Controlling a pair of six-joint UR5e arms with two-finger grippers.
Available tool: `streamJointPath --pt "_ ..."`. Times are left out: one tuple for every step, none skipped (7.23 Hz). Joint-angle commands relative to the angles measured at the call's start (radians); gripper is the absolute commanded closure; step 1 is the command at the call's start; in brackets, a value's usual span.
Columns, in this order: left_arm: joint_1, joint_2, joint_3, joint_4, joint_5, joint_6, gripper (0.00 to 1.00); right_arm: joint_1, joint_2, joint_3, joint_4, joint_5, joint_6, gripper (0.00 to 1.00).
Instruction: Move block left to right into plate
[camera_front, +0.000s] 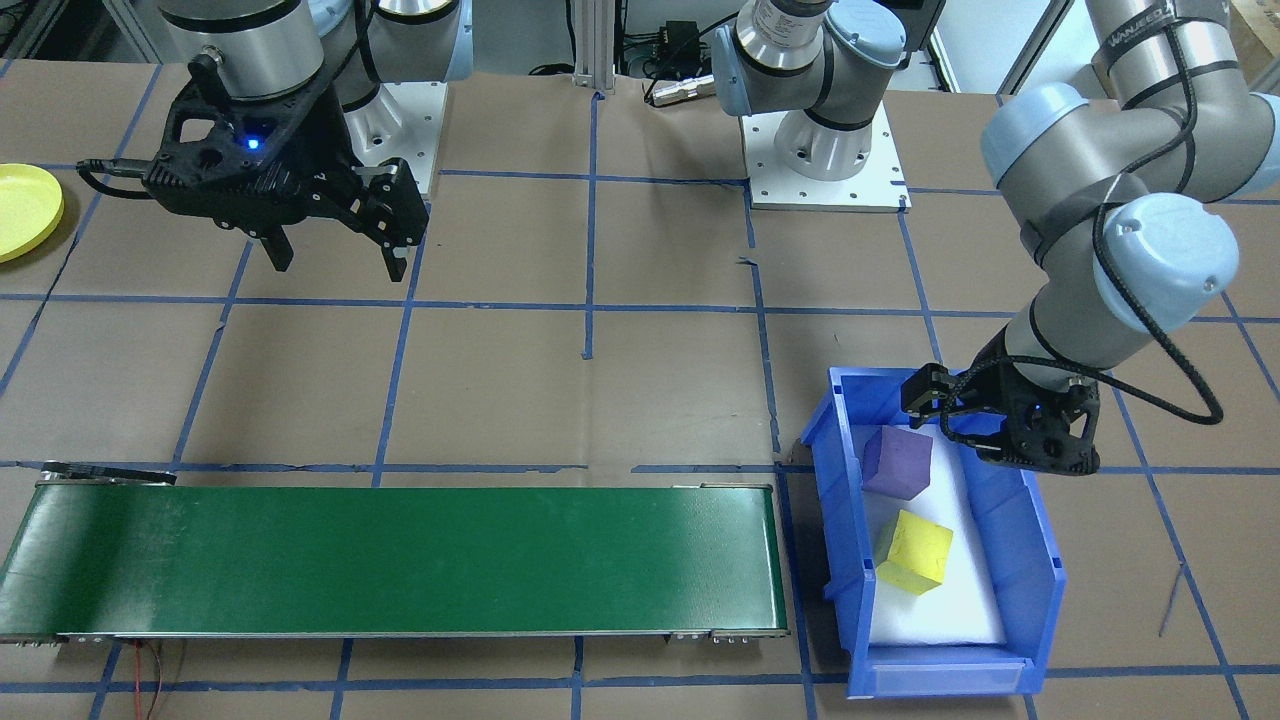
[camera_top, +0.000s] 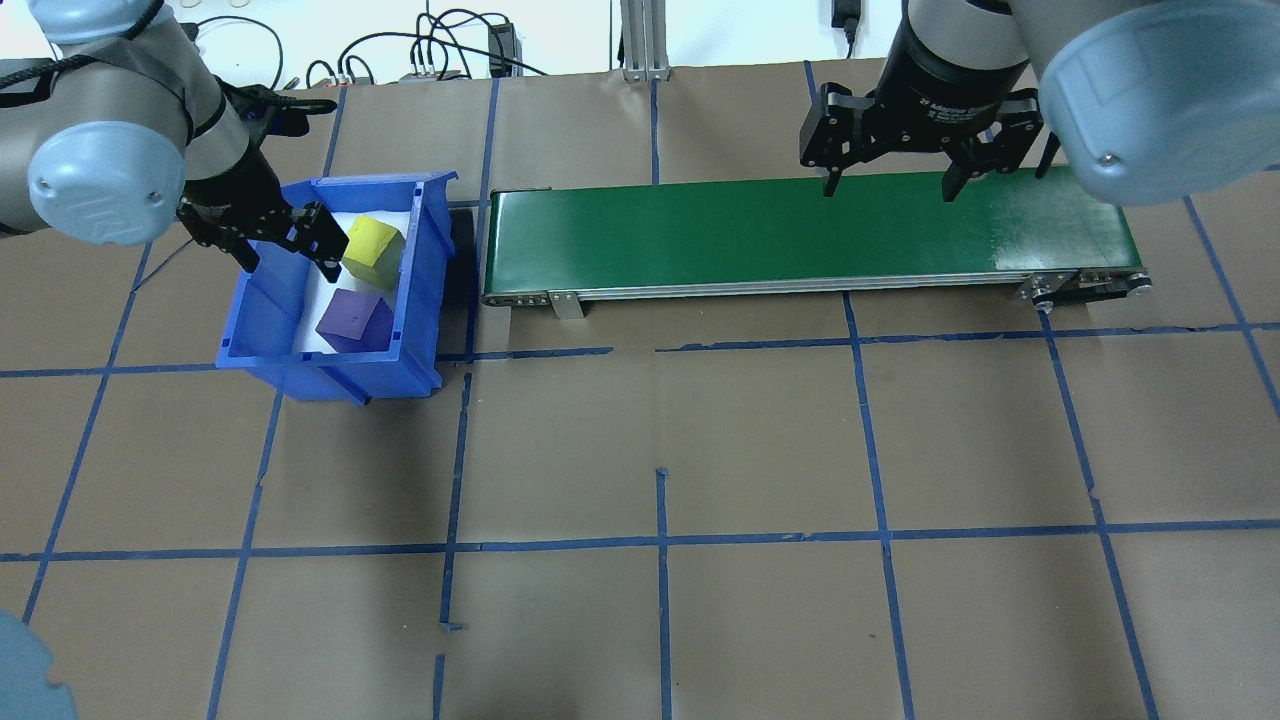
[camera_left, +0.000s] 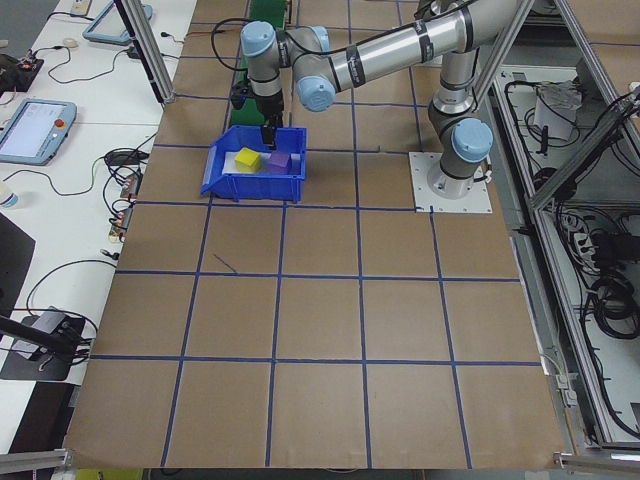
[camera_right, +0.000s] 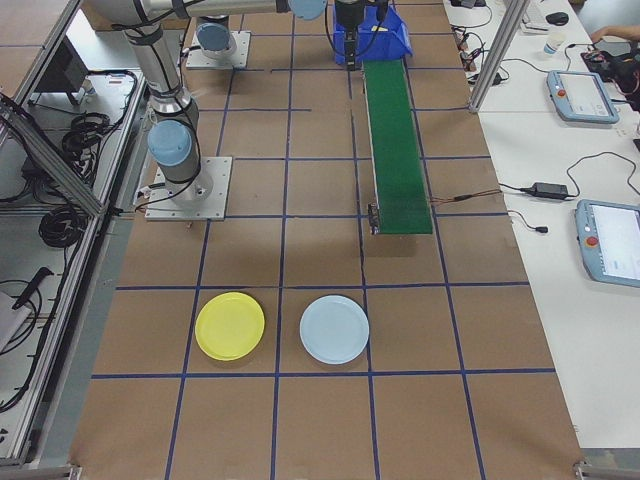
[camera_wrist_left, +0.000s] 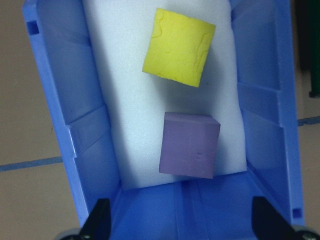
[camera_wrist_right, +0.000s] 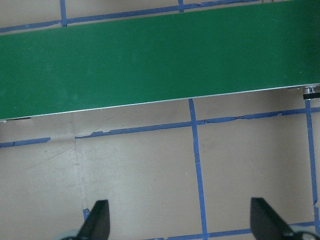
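While your left pincer (camera_top: 285, 245) hangs with its fingers spread apart over the near end of the open blue plastic bin (camera_top: 262, 320), you are at the very first step: picking a block. Nothing is gripped yet. Inside the bin, on its white foam liner (camera_wrist_left: 125, 115), the purple foam cube (camera_wrist_left: 189, 145) lies nearest the pincer and the yellow foam cube (camera_wrist_left: 178, 46) sits just beyond it, the two near each other but apart. The left arm reaches out low, its wrist bent so the pincer points down into the bin. I judge your next move calls for centring on one cube, likely the purple one, dropping straight down between the bin walls and closing on two flat faces. Further right, the long green conveyor belt (camera_top: 800, 235) lies bare. Beside its middle your right pincer (camera_top: 885, 185) waits above the bare desk, fingers spread and empty, pointing down. The round yellow plastic plate (camera_right: 230, 325) rests on the desk (camera_top: 700, 450) well beyond the belt, beside a pale blue round plate (camera_right: 334, 329).
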Motion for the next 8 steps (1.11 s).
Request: streamJointPath --pt "0.002 -0.071 -0.007 0.011 -0.006 0.001 0.0 0.0 -0.001 0.0 0.0 0.001 0.001 0.0" --pt "0.002 -0.08 -0.009 0.002 -0.009 -0.002 0.0 0.0 -0.001 0.0 0.001 -0.002 -0.001 0.0" --pt "0.0 -0.08 -0.009 -0.006 -0.029 -0.002 0.0 0.003 -0.003 0.002 0.002 -0.002 -0.001 0.0" --pt "0.0 -0.082 -0.021 -0.01 -0.046 -0.001 0.0 0.002 -0.003 0.002 0.002 0.0 -0.001 0.0" --pt "0.0 -0.082 -0.053 -0.007 -0.048 -0.001 0.0 0.002 -0.004 0.006 0.0 0.0 -0.001 0.0" --pt "0.0 -0.083 -0.061 0.0 -0.048 -0.001 0.0 0.002 -0.004 0.006 0.0 0.001 0.001 0.0" --pt "0.0 -0.088 -0.063 0.004 -0.048 0.002 0.0 0.002 -0.004 0.006 0.0 0.001 0.001 0.0" --pt "0.0 -0.097 -0.063 0.011 -0.048 0.002 0.0 0.002 -0.004 0.006 0.0 -0.002 0.001 0.0"
